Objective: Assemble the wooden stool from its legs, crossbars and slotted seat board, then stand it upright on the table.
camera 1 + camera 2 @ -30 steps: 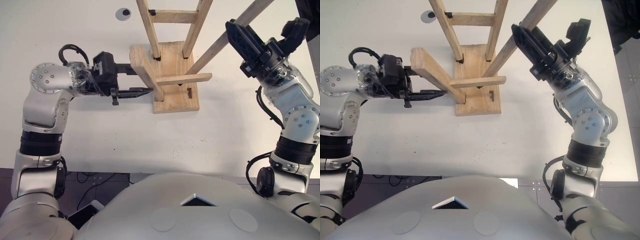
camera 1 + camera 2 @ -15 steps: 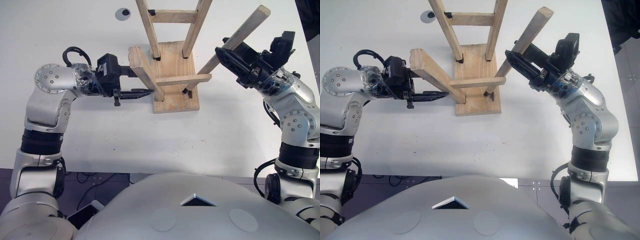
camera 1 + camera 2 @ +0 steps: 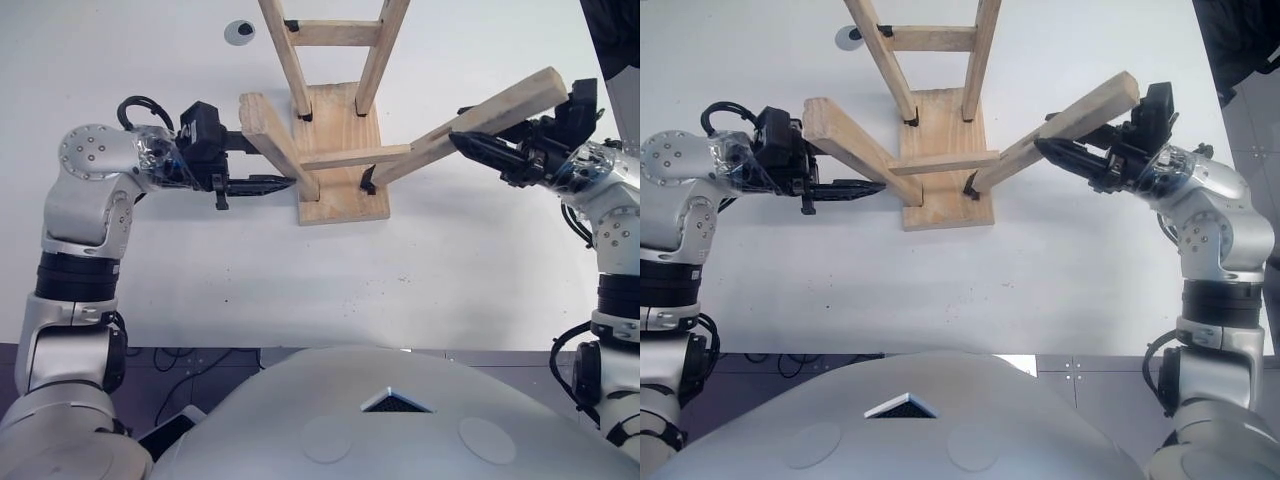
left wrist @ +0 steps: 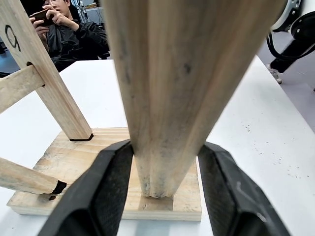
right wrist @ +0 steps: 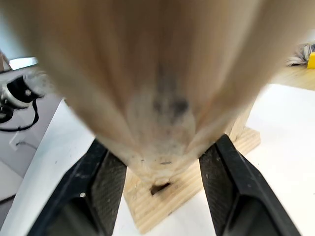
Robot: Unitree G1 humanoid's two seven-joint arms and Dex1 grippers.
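The slotted seat board (image 3: 340,205) lies flat on the white table. Two far legs joined by a crossbar (image 3: 335,33) stand up from it. My left gripper (image 3: 272,162) is shut on the near-left leg (image 3: 262,118), which leans outward from the board. A second crossbar (image 3: 355,156) runs from that leg toward the right leg (image 3: 500,108). My right gripper (image 3: 472,132) is shut on this steeply tilted leg, whose dark lower end (image 3: 368,184) meets the board at its near-right corner. In the wrist views the black fingers (image 4: 106,187) (image 5: 101,189) flank each leg.
A small round disc (image 3: 240,30) lies on the table at the far left of the stool. The table's front edge (image 3: 300,345) runs just before my arms. Open white surface lies in front of the seat board and to both sides.
My right gripper swung its leg down and outward, bringing the lower end onto the seat board's near-right corner. The left gripper kept hold of its leg.
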